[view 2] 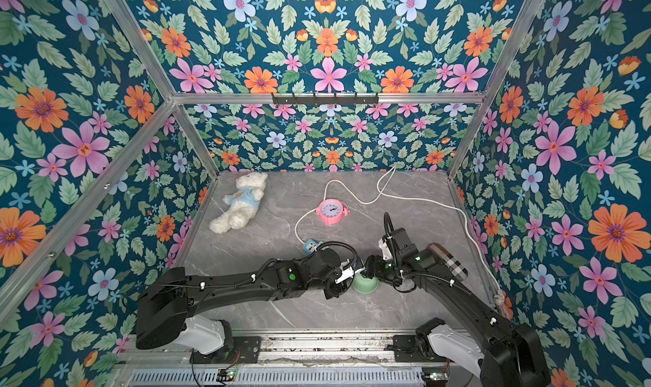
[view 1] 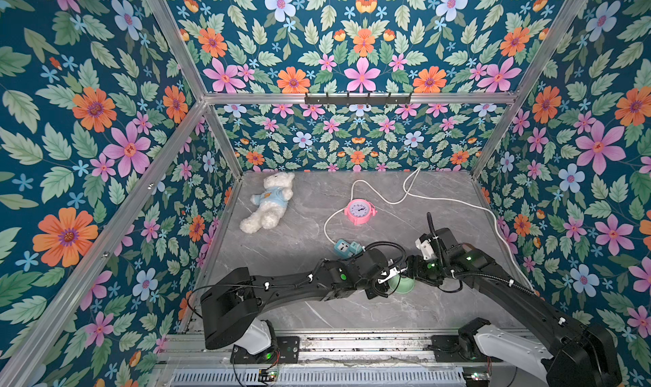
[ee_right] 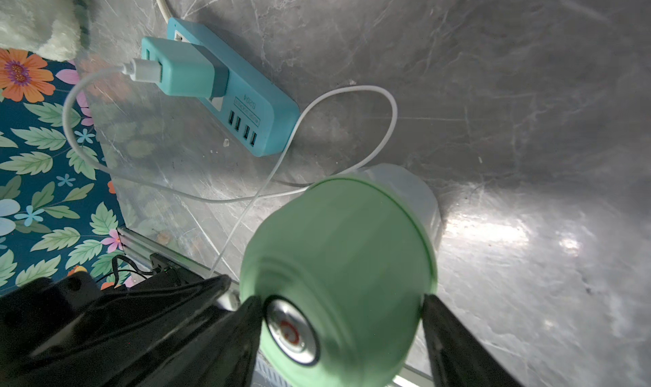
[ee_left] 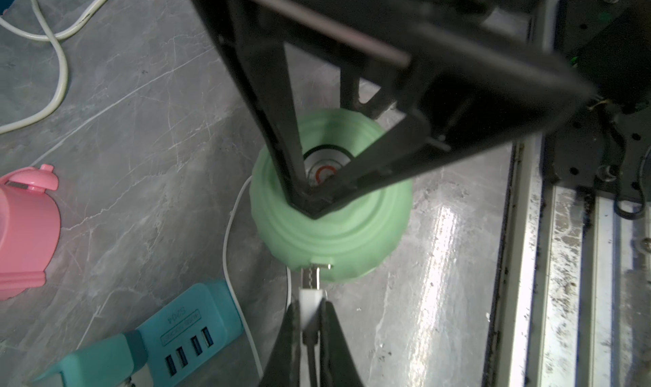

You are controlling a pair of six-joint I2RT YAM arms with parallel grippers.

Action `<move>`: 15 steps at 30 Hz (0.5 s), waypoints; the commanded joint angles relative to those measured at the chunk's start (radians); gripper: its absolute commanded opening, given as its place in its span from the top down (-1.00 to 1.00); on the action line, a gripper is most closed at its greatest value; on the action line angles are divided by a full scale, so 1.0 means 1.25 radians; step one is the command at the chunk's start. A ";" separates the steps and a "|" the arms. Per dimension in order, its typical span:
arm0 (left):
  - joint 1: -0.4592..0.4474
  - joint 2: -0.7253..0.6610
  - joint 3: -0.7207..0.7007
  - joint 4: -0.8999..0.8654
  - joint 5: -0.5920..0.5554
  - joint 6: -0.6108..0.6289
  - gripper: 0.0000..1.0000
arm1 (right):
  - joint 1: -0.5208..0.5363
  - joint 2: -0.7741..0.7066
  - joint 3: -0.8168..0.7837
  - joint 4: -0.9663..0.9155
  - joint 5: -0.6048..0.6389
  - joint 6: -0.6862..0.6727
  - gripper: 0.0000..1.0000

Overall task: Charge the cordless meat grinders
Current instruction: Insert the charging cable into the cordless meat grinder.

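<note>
We see the left gripper [ee_left: 310,302] pinched tight on the white housing of a micro-USB plug [ee_left: 311,279]. The plug's metal tip juts just ahead of the jaws and touches the port low on the mint-green cordless meat grinder [ee_left: 331,234]. Bare metal shows outside the port, so we cannot tell whether the plug is seated.

The right gripper [ee_right: 341,311] straddles the grinder's dome, its jaws set wide and pressed on opposite flanks, with the silver button [ee_right: 290,332] between them. The grinder stands on the grey marble table [view 1: 292,255], between the two sets of jaws.

A white charging cable [ee_right: 352,88] loops away from the left jaws to a teal cube adapter [ee_right: 186,70]. The adapter is plugged into a teal power strip [ee_right: 260,121] beside those jaws. A pink alarm clock [view 1: 360,211] lies farther beyond them.
</note>
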 commanded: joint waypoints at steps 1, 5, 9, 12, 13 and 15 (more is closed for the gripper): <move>-0.001 0.004 0.007 0.009 -0.009 0.008 1.00 | 0.001 -0.001 0.000 -0.002 0.000 0.003 -0.45; -0.004 0.007 0.009 0.005 -0.009 0.009 1.00 | 0.001 -0.001 0.000 -0.003 -0.002 0.003 -0.45; -0.009 0.005 0.008 0.006 -0.006 0.008 1.00 | 0.001 0.000 0.000 -0.002 0.000 0.003 -0.45; -0.013 -0.001 0.004 0.008 -0.005 0.007 1.00 | 0.000 0.002 0.001 -0.003 0.002 0.003 -0.45; -0.014 -0.003 0.001 0.011 -0.005 0.008 1.00 | 0.001 0.003 0.001 -0.002 0.001 0.002 -0.45; -0.015 -0.009 -0.003 0.014 -0.005 0.007 1.00 | 0.001 0.003 0.001 -0.004 0.002 0.004 -0.45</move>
